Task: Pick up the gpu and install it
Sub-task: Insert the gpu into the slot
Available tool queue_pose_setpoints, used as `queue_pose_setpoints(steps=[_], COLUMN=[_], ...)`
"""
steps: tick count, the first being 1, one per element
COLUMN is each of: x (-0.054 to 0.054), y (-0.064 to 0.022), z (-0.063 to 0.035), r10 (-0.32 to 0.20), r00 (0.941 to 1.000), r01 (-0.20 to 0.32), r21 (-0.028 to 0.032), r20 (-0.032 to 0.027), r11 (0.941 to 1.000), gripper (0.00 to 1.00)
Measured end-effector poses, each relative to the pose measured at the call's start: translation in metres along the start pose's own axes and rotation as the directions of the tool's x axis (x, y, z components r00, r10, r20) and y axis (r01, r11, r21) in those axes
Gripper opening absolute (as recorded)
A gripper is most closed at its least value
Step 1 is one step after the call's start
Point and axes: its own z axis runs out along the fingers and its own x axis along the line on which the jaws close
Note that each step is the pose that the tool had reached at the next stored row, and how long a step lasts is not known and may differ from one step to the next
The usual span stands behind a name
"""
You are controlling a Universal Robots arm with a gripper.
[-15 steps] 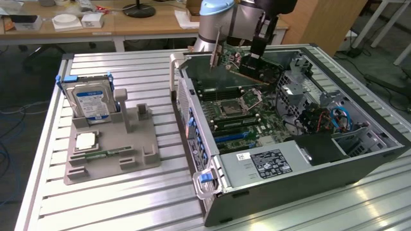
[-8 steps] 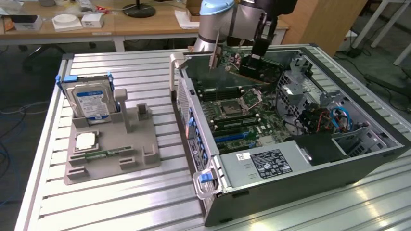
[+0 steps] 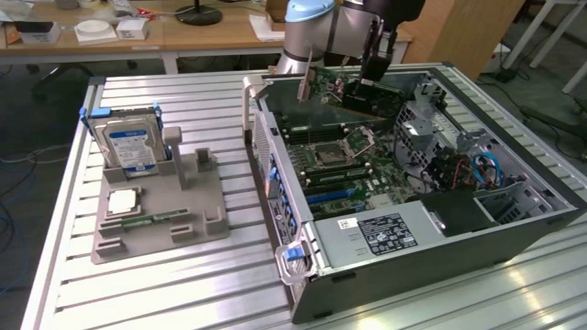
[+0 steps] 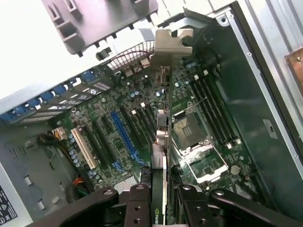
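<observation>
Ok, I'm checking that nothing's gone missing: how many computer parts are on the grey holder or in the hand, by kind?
hard drive: 1
square silver chip: 1
memory stick: 1
gpu: 1
Total: 4

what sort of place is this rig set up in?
Probably a robotics lab or workshop: ribbed aluminium worktable, open grey desktop computer case, wooden desks behind, black gripper holding the green circuit-board gpu.
</observation>
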Motion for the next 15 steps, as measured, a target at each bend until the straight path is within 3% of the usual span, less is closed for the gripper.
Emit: queue_pose_setpoints(steps=[7, 15], x=[0.0001, 0.0006], y=[-0.0002, -0.0003], z=[0.0008, 0.0017], r10=[-0.098, -0.194], r00=[0.9952, 0.981], r01=[0.098, 0.194], r21=[0.0013, 0.002], r20=[-0.0019, -0.0039], r11=[0.9952, 0.981], gripper=[0.26, 0.26])
